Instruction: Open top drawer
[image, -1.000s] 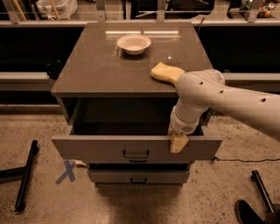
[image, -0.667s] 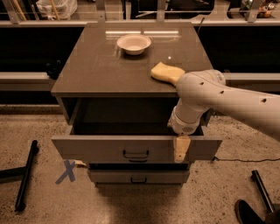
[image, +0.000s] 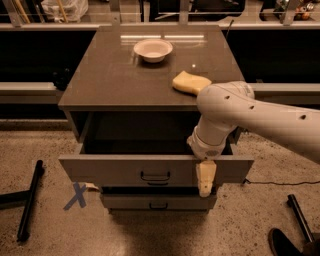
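Observation:
The top drawer (image: 125, 171) of the grey cabinet stands pulled out, its dark inside showing behind the flat grey front. Its small black centre pull (image: 155, 177) is free. My gripper (image: 205, 179) hangs at the end of the white arm (image: 235, 112), in front of the right part of the drawer front, to the right of the pull. A lower grey drawer (image: 158, 202) with a like handle sits shut below.
A white bowl (image: 153, 49) and a yellow sponge (image: 190, 82) lie on the cabinet top (image: 110, 75). A blue tape X (image: 76, 195) marks the floor at left. Black stand legs (image: 30, 200) lie at left and right (image: 299, 217). A cable (image: 280, 182) runs along the right floor.
The gripper has shifted slightly right and down along the drawer front. The drawer stays pulled out about as before.

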